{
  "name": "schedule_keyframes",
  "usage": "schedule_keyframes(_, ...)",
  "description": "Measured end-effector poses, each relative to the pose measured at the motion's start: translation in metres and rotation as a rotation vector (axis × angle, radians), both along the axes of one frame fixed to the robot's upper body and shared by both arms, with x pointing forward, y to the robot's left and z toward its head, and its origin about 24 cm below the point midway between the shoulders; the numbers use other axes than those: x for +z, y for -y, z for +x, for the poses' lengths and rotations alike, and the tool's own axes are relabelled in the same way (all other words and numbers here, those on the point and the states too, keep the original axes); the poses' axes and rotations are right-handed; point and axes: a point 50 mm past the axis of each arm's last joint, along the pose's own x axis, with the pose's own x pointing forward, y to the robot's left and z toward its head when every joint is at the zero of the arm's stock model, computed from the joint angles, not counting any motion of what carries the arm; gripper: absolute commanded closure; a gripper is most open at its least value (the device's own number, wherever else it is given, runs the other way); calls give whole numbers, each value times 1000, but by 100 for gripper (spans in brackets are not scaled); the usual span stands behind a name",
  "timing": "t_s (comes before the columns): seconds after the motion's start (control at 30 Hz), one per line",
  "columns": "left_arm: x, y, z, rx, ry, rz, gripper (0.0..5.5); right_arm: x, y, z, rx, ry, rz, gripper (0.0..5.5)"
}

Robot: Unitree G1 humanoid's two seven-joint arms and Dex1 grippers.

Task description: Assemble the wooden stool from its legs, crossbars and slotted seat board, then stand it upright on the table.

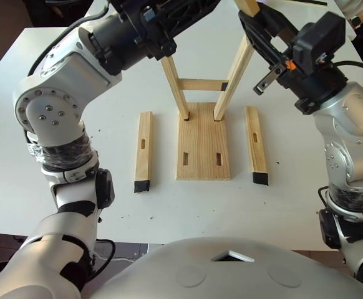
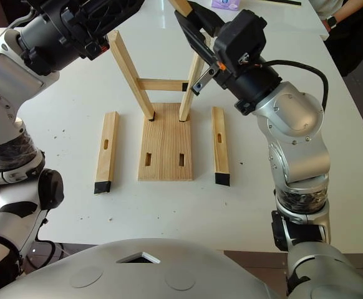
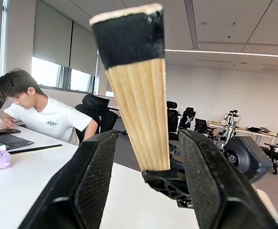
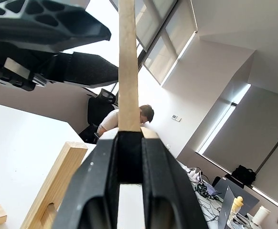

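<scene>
The slotted seat board (image 1: 203,163) lies flat on the white table (image 1: 306,205). Two legs, the left leg (image 1: 175,87) and the right leg (image 1: 233,78), joined by a crossbar (image 1: 200,85), stand tilted in its far slots. My left gripper (image 3: 146,157) sits around the black-capped end of a loose crossbar (image 3: 136,95), its fingers (image 3: 91,181) open with a small gap on each side. My right gripper (image 4: 129,191) is shut on the other end of that crossbar.
One loose leg (image 1: 143,151) lies flat left of the seat board and another loose leg (image 1: 256,144) lies flat to its right, each with a slot and a black foot cap. Bare table lies in front of the board.
</scene>
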Motion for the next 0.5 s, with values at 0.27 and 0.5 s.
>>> schedule_keyframes(0.27,5,2,3,-20,-29,-35,311,0,-5,-1,18,13,-4,508)
schedule_keyframes(0.5,4,0,3,-19,-34,-5,311,-1,-7,-2,9,60,-61,508)
